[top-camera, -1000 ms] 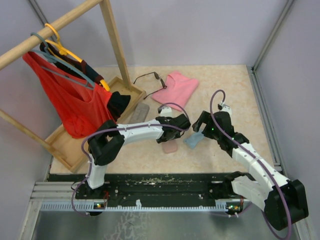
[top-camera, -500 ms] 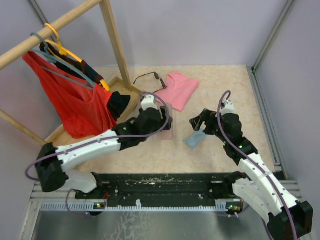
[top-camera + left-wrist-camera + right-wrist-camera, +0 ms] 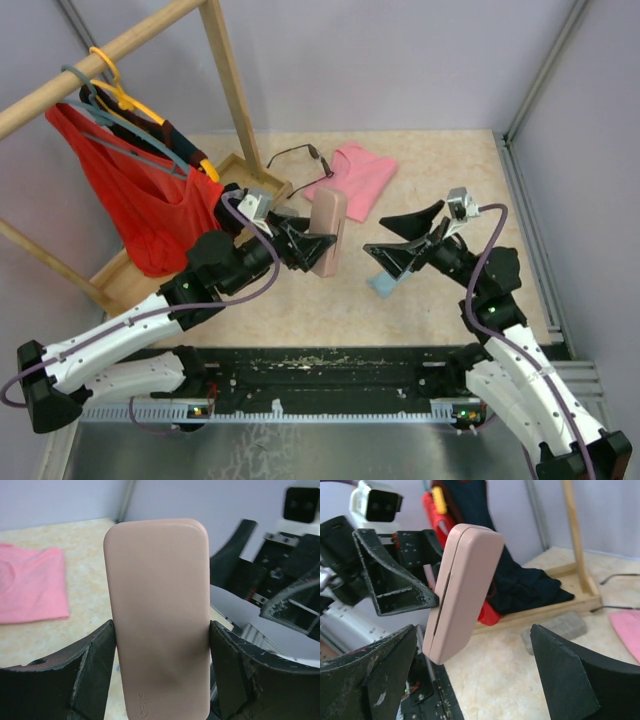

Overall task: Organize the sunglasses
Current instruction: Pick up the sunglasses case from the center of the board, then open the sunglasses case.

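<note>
A pair of dark wire-framed sunglasses point(image 3: 298, 157) lies at the back of the table, beside a pink cloth point(image 3: 355, 178). My left gripper point(image 3: 318, 243) is shut on a pink case point(image 3: 328, 232), held upright above the table; in the left wrist view the pink case point(image 3: 159, 615) fills the gap between both fingers. My right gripper point(image 3: 395, 238) stands open, facing the case from the right with a small gap. From the right wrist, the closed pink case point(image 3: 462, 590) hangs tilted ahead of my open right gripper point(image 3: 475, 680), not between the fingers.
A light-blue cloth point(image 3: 384, 283) lies under the right gripper. A grey case point(image 3: 555, 628) rests near the wooden tray point(image 3: 130, 290). The tray's rack carries a red top point(image 3: 140, 205), hangers and dark clothing. Walls close in the table at the back and right.
The left arm has lifted the pink case off the table, drawn it back left and turned it upright. The right gripper has risen and swung to face the case, staying open.
</note>
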